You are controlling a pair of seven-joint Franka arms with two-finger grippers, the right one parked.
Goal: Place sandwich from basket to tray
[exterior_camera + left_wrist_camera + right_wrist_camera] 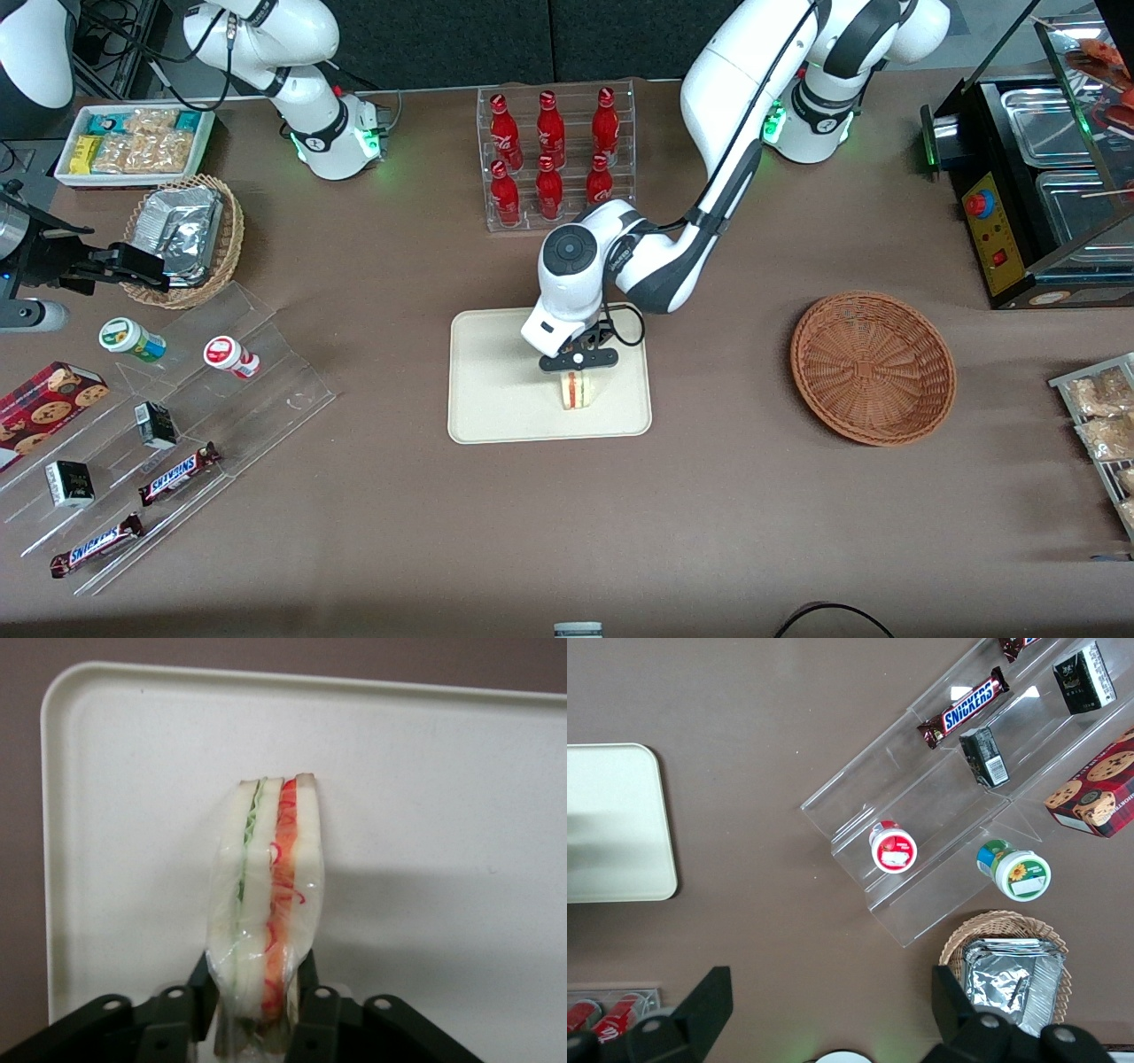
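Sandwich (266, 895) pinched upright in pincer (257, 1001) over tray (496, 416).

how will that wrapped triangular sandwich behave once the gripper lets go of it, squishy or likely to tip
Probably soft: the film-wrapped white-bread triangular sandwich looks pinched narrower where the black two-finger gripper is shut on it. The clear wrap looks glossy, so likely somewhat slippery. It stands on a narrow edge over the cream rectangular tray, so it may well topple flat on release.
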